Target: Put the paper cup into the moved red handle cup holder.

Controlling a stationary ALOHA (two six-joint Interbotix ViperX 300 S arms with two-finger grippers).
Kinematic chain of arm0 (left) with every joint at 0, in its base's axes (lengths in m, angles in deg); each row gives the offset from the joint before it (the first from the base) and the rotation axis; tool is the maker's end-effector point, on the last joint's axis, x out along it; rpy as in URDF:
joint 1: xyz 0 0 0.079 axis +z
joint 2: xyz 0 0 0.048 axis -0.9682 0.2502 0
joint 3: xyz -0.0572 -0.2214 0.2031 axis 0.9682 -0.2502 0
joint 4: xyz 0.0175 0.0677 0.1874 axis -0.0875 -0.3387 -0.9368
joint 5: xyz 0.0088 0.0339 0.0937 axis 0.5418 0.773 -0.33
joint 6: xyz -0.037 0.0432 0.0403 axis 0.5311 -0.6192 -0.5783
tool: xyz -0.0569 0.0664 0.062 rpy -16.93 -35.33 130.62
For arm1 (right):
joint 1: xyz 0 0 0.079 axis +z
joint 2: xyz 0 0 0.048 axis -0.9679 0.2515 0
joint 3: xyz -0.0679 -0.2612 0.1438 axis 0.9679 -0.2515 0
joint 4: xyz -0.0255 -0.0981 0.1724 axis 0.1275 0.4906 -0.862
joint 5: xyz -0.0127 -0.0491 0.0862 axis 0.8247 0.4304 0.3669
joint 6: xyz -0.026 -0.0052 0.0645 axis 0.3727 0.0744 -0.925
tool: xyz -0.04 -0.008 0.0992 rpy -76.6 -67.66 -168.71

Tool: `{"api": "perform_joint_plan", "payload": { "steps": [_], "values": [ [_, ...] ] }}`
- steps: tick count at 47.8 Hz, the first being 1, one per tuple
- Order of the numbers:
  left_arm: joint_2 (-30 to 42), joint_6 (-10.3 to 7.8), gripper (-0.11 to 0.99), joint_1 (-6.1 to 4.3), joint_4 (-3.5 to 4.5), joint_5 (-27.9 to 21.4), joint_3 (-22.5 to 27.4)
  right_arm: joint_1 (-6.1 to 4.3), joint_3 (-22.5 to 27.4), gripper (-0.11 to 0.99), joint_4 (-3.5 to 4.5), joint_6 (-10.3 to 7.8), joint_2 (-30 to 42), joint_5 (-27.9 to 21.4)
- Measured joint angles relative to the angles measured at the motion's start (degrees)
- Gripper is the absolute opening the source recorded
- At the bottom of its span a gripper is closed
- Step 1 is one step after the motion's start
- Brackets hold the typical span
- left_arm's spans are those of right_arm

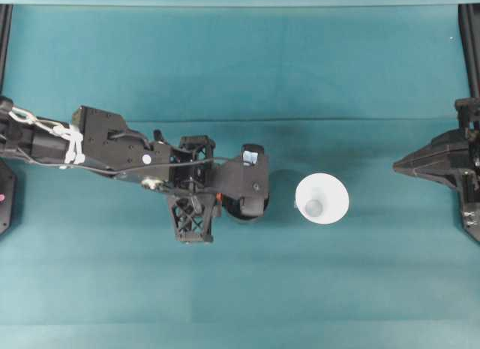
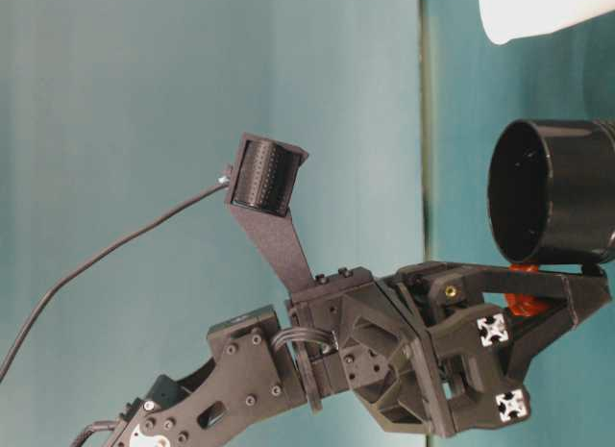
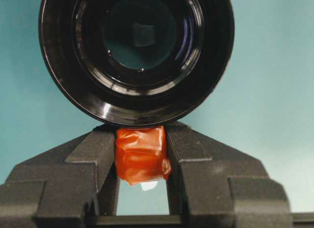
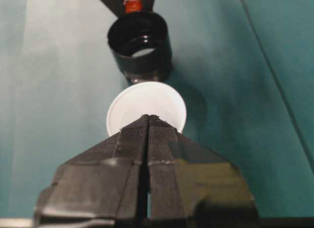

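**Holder pinched by its tab, cup waiting alongside**

The left gripper [image 3: 142, 157] is clamped on the red-orange handle [image 3: 141, 154] of the red handle cup holder [image 1: 244, 205] — a small, off-centre purchase. The paper cup [image 1: 322, 200] stands upright on the teal table [image 1: 240, 289], near the holder, untouched. The right gripper [image 4: 148, 121] sits well back with its jaws pressed together, holding nothing. The likely risk: the holder may twist or tip about that tab on release, and a light cup crushes or skids if pinched carelessly.
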Motion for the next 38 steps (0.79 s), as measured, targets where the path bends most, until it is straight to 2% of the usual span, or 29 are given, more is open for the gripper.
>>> {"api": "perform_joint_plan", "payload": {
  "steps": [18, 38],
  "values": [
    [0.09, -0.53, 0.27, 0.70, 0.00, 0.00, -0.26, -0.09, 0.00, -0.11, 0.00, 0.00, 0.00, 0.09],
    [0.00, 0.35, 0.27, 1.05, 0.00, 2.37, -1.41, -0.18, 0.00, -0.11, 0.00, 0.00, 0.00, 0.09]
  ]
}}
